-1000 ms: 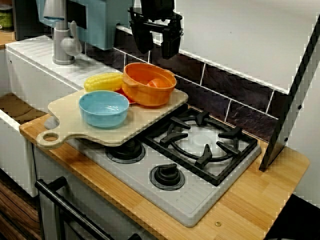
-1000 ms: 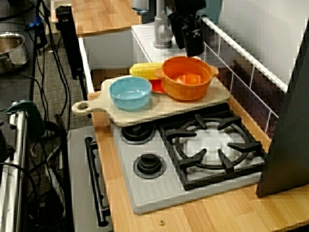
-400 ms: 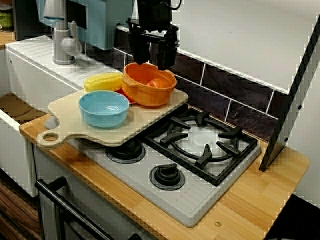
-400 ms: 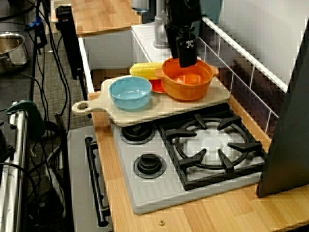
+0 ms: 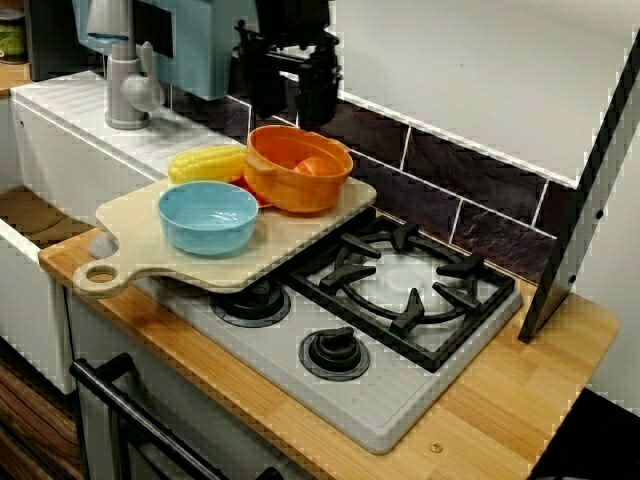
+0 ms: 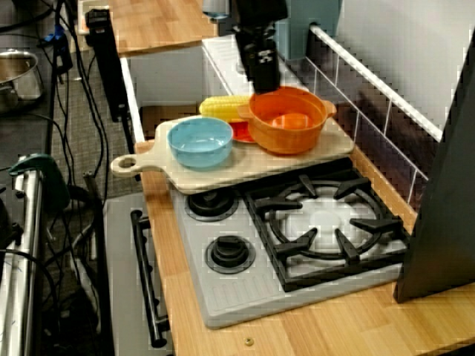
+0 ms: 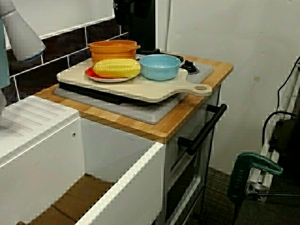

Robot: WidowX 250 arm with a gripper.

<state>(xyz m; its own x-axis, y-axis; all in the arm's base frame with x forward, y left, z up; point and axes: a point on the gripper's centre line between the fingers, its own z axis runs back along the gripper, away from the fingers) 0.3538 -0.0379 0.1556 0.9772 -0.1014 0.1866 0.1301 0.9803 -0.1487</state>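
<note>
1. Orange pot (image 5: 285, 188) sits at the right end of a cutting board (image 5: 150, 255), directly below the fingers (image 5: 318, 100). They hang spread wide and empty above its rear rim. A small orange piece lies inside the pot, too blurred to name.
2. Left of the fingers and lower, an ear of corn (image 5: 208, 162) lies on a red plate (image 6: 241, 133), just beside the pot's wall.
3. Below-left of the fingers, nearer the front edge of the bench (image 5: 500, 400), a blue bowl (image 5: 208, 215) stands empty just beside the pot.
4. In the view along the bench, the fingers end just above the pot's rim on the corn side. Whether they touch it cannot be told.
5. A clean hold would probably put one finger inside the wall and one outside. Lowering them straight down should keep them clear of the corn and of the piece inside.
6. Right of the fingers and well below, the burner grate (image 5: 400, 275) lies beside the board, which spans the stove's left burners. A gentle, vertical touch looks wise, so the board neither rocks nor slides.
</note>
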